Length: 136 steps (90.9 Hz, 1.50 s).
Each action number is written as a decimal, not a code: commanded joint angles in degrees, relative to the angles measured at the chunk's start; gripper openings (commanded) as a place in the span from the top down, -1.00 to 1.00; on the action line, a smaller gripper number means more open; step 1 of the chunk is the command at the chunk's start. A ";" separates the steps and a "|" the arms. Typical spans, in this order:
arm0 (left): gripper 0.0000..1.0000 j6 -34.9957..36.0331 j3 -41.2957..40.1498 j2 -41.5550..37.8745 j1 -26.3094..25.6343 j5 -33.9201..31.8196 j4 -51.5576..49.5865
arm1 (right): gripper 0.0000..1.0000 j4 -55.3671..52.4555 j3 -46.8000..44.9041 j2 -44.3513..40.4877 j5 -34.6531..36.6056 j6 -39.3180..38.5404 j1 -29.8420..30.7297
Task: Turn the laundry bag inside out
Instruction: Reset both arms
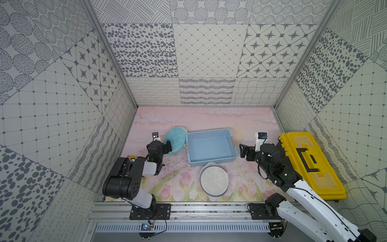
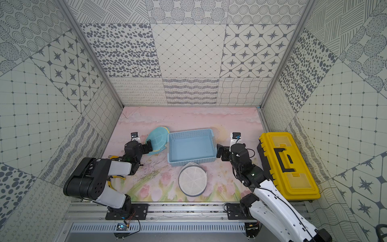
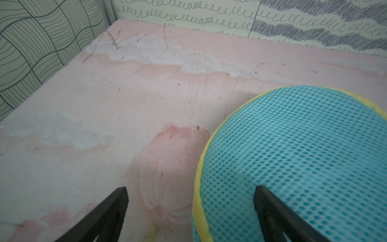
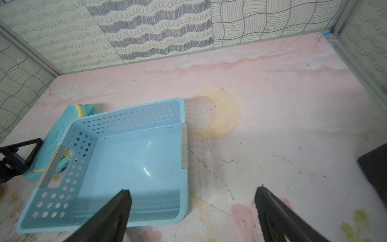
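Pincers first: the left pincer (image 3: 191,187) has its jaws wide apart with nothing gripped. From its wrist camera I see one finger in front of the teal laundry bag (image 3: 303,146) and the other over bare bench (image 1: 188,119); whether that finger touches the mesh I cannot tell. The right pincer (image 4: 193,188) is spread just as wide and holds nothing, one finger over the near corner of the blue basket (image 4: 125,159), the other over the bench.

The teal laundry bag, trimmed in yellow, rests against the basket's end on my left side. A white laundry bag (image 1: 213,181) with a grey rim lies round face up, right by the basket's near wall. A yellow toolbox (image 1: 310,163) sits shut along the right wall.
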 commanded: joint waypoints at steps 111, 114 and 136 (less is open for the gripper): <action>-0.99 1.38 0.64 0.32 -0.47 1.12 1.79 | -0.94 67.79 -11.74 44.38 -14.51 -18.14 -25.20; -0.99 1.37 0.63 0.36 -0.46 1.12 1.78 | -0.94 67.53 -11.63 44.38 -13.14 -18.58 -24.52; -0.98 1.38 0.63 0.37 -0.44 1.12 1.77 | -0.94 67.58 -11.68 44.46 -10.84 -19.17 -23.34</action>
